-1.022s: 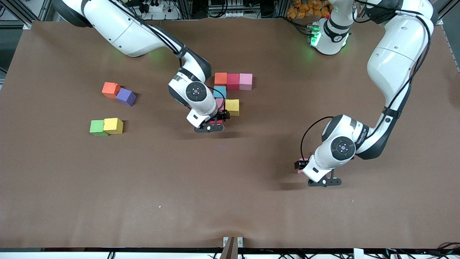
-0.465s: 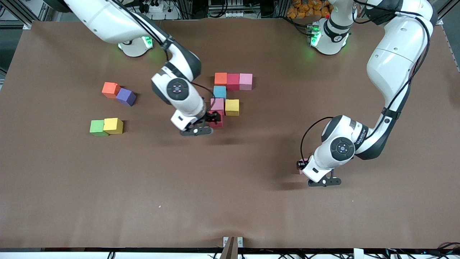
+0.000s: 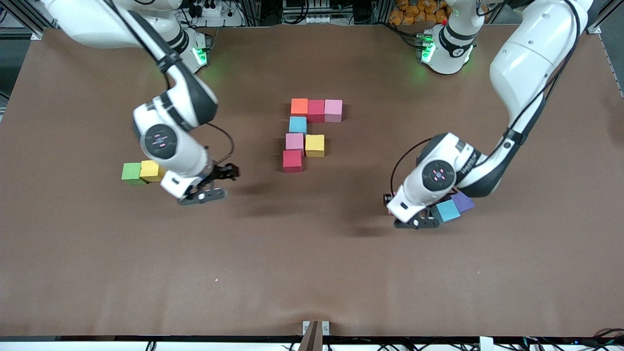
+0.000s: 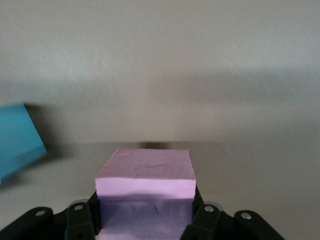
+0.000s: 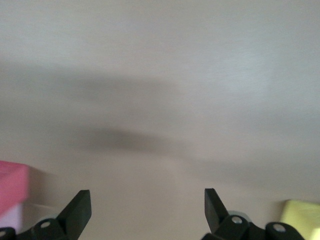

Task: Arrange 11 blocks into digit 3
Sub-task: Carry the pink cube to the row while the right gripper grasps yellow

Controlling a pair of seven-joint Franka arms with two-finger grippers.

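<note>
Left gripper (image 3: pixel 390 204), clamped on a pink block (image 4: pixel 145 187), hung well clear of the part-built digit 3 (image 3: pixel 312 134) while the right gripper (image 3: pixel 229 171) stood open; you risked nudging placed cubes on approach.

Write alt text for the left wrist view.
The left hand grips a pink block between its fingers, held over the brown table. A blue block sits on the table near one edge of the view.
</note>
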